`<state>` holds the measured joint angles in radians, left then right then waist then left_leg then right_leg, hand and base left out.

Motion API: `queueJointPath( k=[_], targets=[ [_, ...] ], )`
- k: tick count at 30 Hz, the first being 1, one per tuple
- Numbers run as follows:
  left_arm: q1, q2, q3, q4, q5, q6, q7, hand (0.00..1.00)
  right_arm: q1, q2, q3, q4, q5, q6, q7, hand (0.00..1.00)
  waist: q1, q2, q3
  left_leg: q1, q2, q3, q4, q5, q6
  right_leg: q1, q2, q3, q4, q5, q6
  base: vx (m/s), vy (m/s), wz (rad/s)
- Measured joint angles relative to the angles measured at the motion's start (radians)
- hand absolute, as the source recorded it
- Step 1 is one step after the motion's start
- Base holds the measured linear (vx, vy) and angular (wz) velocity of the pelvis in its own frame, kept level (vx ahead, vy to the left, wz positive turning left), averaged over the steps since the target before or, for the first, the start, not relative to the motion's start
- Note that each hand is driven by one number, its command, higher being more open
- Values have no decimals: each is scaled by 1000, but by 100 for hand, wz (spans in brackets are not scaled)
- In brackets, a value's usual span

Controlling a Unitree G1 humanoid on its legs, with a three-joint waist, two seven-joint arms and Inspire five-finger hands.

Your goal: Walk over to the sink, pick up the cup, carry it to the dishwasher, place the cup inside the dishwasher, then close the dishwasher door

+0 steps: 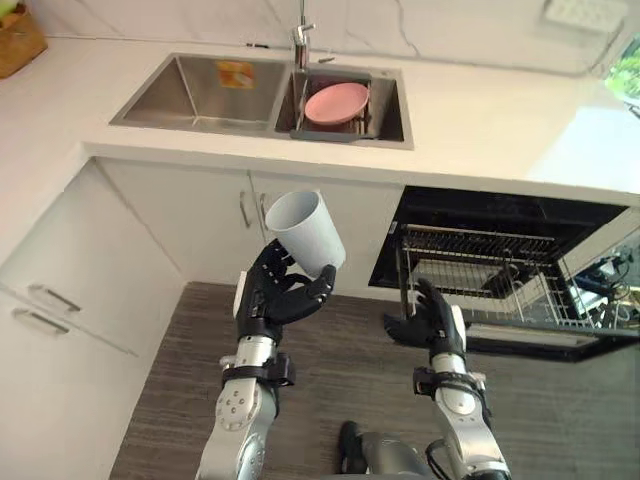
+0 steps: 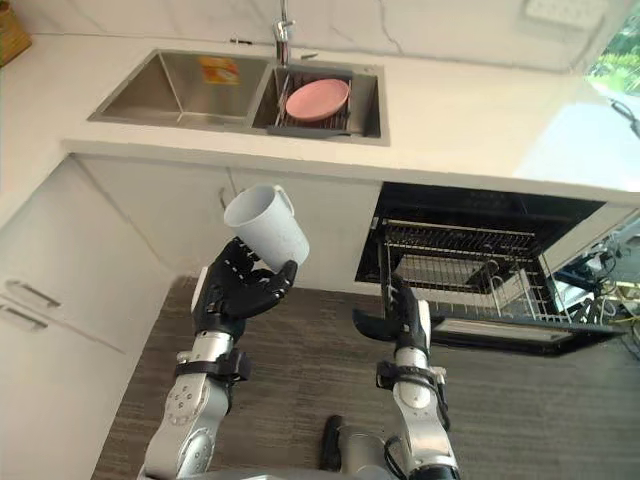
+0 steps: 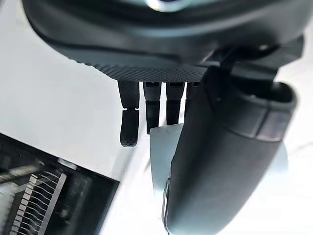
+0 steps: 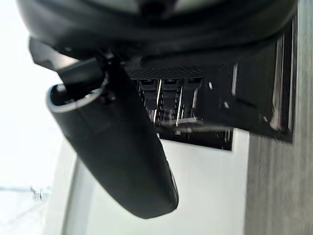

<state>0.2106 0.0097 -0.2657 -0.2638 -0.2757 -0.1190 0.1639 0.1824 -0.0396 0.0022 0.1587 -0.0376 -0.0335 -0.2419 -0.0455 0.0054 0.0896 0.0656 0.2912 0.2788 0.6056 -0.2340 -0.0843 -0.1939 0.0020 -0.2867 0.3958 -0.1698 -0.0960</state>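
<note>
My left hand (image 1: 272, 300) is shut on a pale grey-white cup (image 1: 308, 232), holding it tilted in the air in front of the white cabinets below the sink (image 1: 190, 95). In the left wrist view the cup (image 3: 164, 152) shows between the thumb and the fingers (image 3: 129, 128). My right hand (image 1: 432, 322) hangs open and empty, fingers straight, before the open dishwasher (image 1: 500, 265). Its wire rack (image 1: 490, 270) is pulled out and the door (image 1: 540, 335) is folded down.
A pink plate (image 1: 336, 101) lies in a rack in the sink's right basin, under the tap (image 1: 300, 40). A wicker basket (image 1: 18, 40) sits at the counter's far left. White cabinets with handles (image 1: 55, 298) run along the left. Grey wood floor lies between me and the cabinets.
</note>
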Motion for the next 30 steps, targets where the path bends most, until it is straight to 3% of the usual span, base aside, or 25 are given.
queueJointPath(
  k=[2,3,4,7,10,11,12,16,18,19,21,22,23,25,28,29,30],
  targets=[
    [13,-12,2,-36,0,-4,0,30,49,9,8,-92,9,-1,-2,90,16,10,2,-92,51,-25,257,53,8,71,15,24,-29,-21,-4,180,-44,-32],
    [26,-19,2,-75,0,-8,0,30,59,13,8,-147,16,-5,-3,90,33,14,-2,-182,66,-26,362,13,12,89,20,49,-34,-45,-17,164,2,-45],
    [35,-23,1,-93,0,-11,-1,30,57,13,8,-160,17,-8,-4,90,36,17,-5,-216,66,-26,371,-8,18,96,20,57,-39,-49,-15,162,34,-42],
    [65,-34,5,-116,-1,-31,-5,30,45,11,5,-161,20,-15,-6,90,65,16,-15,-298,35,-41,230,-71,41,126,17,103,-66,-55,-4,146,59,-40],
    [87,-31,29,-109,0,-33,7,30,-5,0,2,-85,37,-15,-6,90,75,14,-17,-328,-80,-196,-54,-68,25,147,-4,152,-69,-72,29,271,214,-45],
    [85,-30,36,-96,0,-33,10,30,-22,-5,1,-50,39,-15,-8,90,78,14,-17,-329,-127,-257,-161,-28,25,147,-21,172,-59,-73,67,299,263,-50],
    [88,-30,42,-80,0,-32,14,30,-27,-18,0,-24,45,-14,-10,90,87,21,-21,-304,-160,-276,-218,100,27,148,-34,202,-43,-85,93,306,270,-52],
    [83,-1,51,-73,-1,-30,33,30,-33,13,-2,3,46,-4,-9,90,80,-34,-20,-302,-216,-238,-192,98,83,183,-95,233,-115,-70,152,244,238,-15],
    [83,11,38,-74,0,-30,33,30,-33,24,-8,-7,45,-4,-9,90,81,-38,-21,-288,-229,-228,-172,60,95,203,-110,236,-118,-64,162,210,211,-12],
    [83,12,27,-75,0,-30,33,30,-33,30,-12,-11,45,-4,-8,90,86,-37,-21,-264,-228,-213,-173,29,105,199,-114,248,-80,-68,174,180,216,-33],
    [83,18,12,-78,0,-30,32,30,-30,47,-16,-20,44,-4,-6,90,87,-43,-16,-226,-231,-177,-174,1,117,116,-128,286,119,-80,204,112,164,-49],
    [83,30,3,-82,0,-29,33,30,-23,63,-15,-39,43,-4,-6,90,85,-47,-12,-196,-233,-147,-179,-17,127,39,-144,300,281,-60,241,58,100,-53],
    [83,38,-2,-83,0,-29,33,30,-16,75,-15,-53,43,-4,-7,90,82,-50,-8,-170,-237,-131,-183,-28,134,-4,-161,294,378,-62,247,101,127,-53],
    [83,41,-13,-95,1,-29,34,30,-13,89,-13,-70,43,-4,-10,90,63,-48,0,-131,-235,-111,-183,-66,154,-58,-194,235,463,-78,228,96,41,-35],
    [76,44,-26,-134,1,-32,34,30,-16,89,10,-95,39,-7,-21,90,58,-61,-12,-115,-215,-68,-175,-100,126,-84,-217,55,304,-90,182,130,-70,-47],
    [61,46,-25,-136,1,-39,34,30,-19,85,18,-102,35,-11,-22,90,59,-85,-24,-124,-215,-54,-148,-119,101,-69,-213,5,200,-95,121,226,-155,-40],
    [51,28,-28,-117,1,-38,35,30,-25,64,17,-99,35,-10,-22,90,57,-48,-26,-126,-174,-54,-120,-138,81,-53,-177,-5,176,-91,114,249,-157,-33]
  ],
)
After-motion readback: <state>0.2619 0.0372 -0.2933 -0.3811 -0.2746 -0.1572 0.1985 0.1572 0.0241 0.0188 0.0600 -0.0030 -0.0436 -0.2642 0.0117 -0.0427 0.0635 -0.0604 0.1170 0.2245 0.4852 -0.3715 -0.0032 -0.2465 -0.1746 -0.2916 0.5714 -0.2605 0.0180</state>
